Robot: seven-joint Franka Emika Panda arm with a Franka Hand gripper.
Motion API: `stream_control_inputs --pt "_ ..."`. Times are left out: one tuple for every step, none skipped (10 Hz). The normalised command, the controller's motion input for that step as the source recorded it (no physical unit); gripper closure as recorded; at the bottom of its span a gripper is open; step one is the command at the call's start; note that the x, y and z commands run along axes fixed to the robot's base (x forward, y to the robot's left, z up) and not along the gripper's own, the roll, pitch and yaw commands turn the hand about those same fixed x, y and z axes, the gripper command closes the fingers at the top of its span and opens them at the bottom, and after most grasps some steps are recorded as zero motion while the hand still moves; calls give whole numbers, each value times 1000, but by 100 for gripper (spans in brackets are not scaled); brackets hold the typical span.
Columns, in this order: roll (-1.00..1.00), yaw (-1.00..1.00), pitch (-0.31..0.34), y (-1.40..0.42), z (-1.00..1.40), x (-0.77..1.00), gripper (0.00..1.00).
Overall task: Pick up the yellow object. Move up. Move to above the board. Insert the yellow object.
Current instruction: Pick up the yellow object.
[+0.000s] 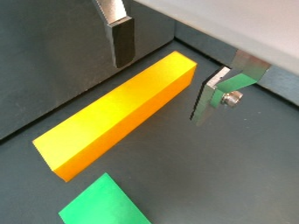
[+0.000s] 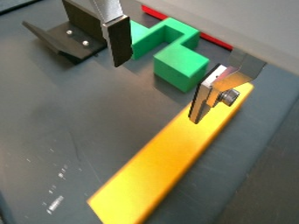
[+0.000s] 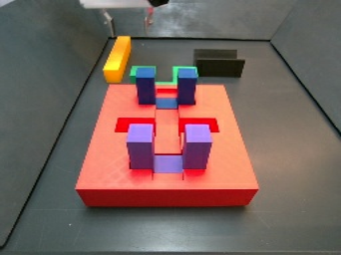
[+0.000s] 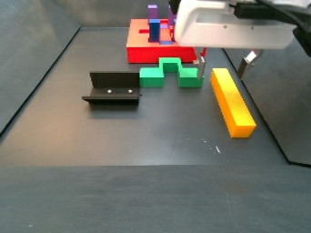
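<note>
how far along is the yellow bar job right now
Nothing is finished yet. The yellow object lies flat on the grey floor, ungrasped. In hand: the end effector hangs open above one end of it, fingers either side. Left: grip, lift, move above the board and insert.

— Where is the end effector (image 1: 170,74)?

— Near the far edge of the desk, off toward one side, hanging above the surface with its white wrist housing (image 4: 231,25) over it.

— And its fingers (image 2: 117,39)?

— Pointing down, spread wide apart, nothing gripped between the dark pads. Both silver plates show in both wrist views; neither touches anything.
</note>
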Motion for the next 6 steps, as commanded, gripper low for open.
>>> stream_control_inputs --pt "-14 -49 -1 0 -137 0 0" --pt "-4 -140 -20 0 -337 0 0" --pt "-17 -191 -33 0 -457 -86 0" --pt "-54 -206 -76 0 -457 -271 0" --pt "-60 -191 -76 37 -411 -203 0" --pt "-50 -114 -66 74 -291 -209 0"
